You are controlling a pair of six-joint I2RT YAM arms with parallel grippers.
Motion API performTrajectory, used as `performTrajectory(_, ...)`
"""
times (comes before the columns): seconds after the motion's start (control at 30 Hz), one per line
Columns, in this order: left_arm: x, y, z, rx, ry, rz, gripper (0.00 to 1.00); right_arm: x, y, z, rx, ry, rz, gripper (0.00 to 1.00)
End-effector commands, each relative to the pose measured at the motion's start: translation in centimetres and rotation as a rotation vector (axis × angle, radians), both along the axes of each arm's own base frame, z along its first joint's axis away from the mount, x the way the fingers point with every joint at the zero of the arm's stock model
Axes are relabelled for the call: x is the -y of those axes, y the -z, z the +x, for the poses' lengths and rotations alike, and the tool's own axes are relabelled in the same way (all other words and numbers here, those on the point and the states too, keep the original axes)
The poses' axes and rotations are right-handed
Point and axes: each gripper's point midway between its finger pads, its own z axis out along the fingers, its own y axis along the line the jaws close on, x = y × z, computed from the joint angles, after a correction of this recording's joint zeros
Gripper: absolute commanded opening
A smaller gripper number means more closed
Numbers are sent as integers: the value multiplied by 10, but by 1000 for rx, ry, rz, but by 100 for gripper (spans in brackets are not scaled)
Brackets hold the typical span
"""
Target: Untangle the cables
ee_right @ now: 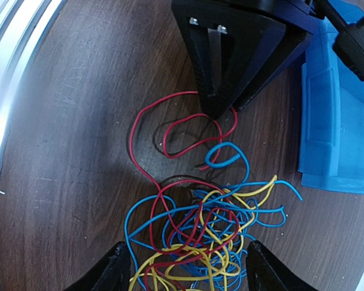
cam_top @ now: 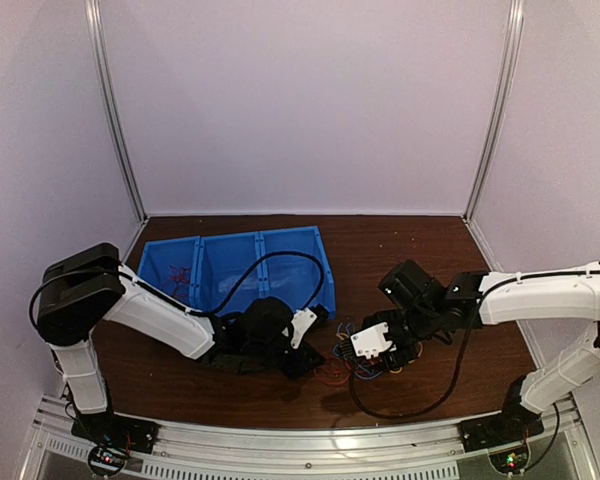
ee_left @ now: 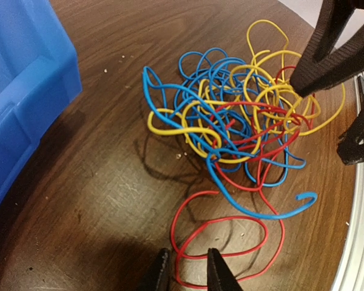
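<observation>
The cables (ee_left: pixel 236 121) are one loose knot of red, light blue and yellow strands on the brown table, also in the right wrist view (ee_right: pixel 212 236) and the top view (cam_top: pixel 352 368). A red loop (ee_left: pixel 221 242) trails out of the knot. My left gripper (ee_left: pixel 188 273) stands over that loop with its jaws a narrow gap apart, and a red strand runs between the tips; it also shows in the right wrist view (ee_right: pixel 225 110). My right gripper (ee_right: pixel 188 270) is wide open, one finger on each side of the knot.
A blue three-compartment bin (cam_top: pixel 230 265) stands behind the left gripper, close on its left (ee_left: pixel 24 91). A red strand (cam_top: pixel 177 275) lies in its left compartment. The metal front rail (cam_top: pixel 310 445) runs just before the knot. Thick black arm cables loop nearby.
</observation>
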Motion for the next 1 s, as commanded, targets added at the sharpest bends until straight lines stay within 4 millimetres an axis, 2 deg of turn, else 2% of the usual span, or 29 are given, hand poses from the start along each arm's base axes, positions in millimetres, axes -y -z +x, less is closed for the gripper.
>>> performTrajectory(0.0,9,-10,8,33,-7,-45,20,-10,5,-4,29,-45,-23,65)
performTrajectory(0.23,9,-4,7,19,-9,-47,14,-18,15,-21,8,-122,-29,63)
performTrajectory(0.43,2,-4,10,27,-50,-55,6,-19,31,-17,50,-141,-62,62)
performTrajectory(0.57,1,-2,11,28,-59,-52,0,-24,41,-15,32,-144,-76,54)
performTrajectory(0.73,-2,-3,11,31,-65,-55,0,-26,53,-14,18,-138,-91,52)
performTrajectory(0.87,-4,-7,10,35,-69,-61,0,-21,67,-14,-3,-121,-128,46)
performTrajectory(0.97,-8,-11,10,43,-75,-61,0,-19,70,-14,-3,-123,-128,44)
